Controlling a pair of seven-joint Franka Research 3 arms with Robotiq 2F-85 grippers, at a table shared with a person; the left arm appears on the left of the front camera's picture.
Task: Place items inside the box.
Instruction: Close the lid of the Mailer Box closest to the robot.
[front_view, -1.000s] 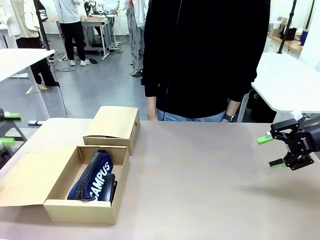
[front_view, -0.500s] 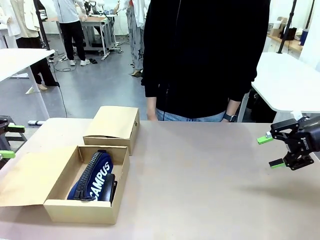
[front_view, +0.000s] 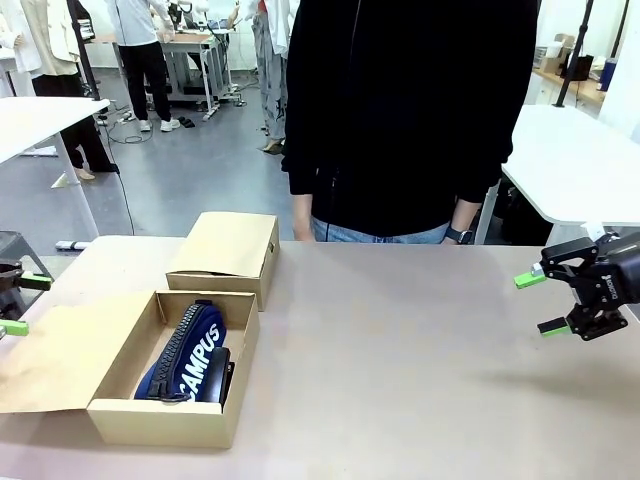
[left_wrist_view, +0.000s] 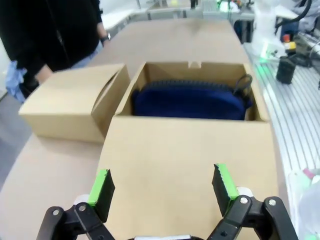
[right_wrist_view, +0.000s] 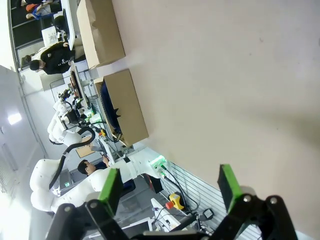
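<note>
The box stands open at the table's front left, its flap lid lying flat to the left. Inside lies the navy pouch lettered "CAMPUS", with a black piece against its near right end. My left gripper hovers open at the left edge, over the flap's outer side. In the left wrist view the left gripper is above the flap, with the pouch in the box beyond. My right gripper hangs open and empty above the table's right side. The right wrist view has that gripper open.
A smaller closed cardboard box sits just behind the open one, also seen as the smaller box in the left wrist view. A person in a black top stands at the far edge. Bare tabletop spreads across the middle and right.
My left gripper has come lower and nearer at the left edge, still open. The right arm, the boxes and the pouch have not moved.
</note>
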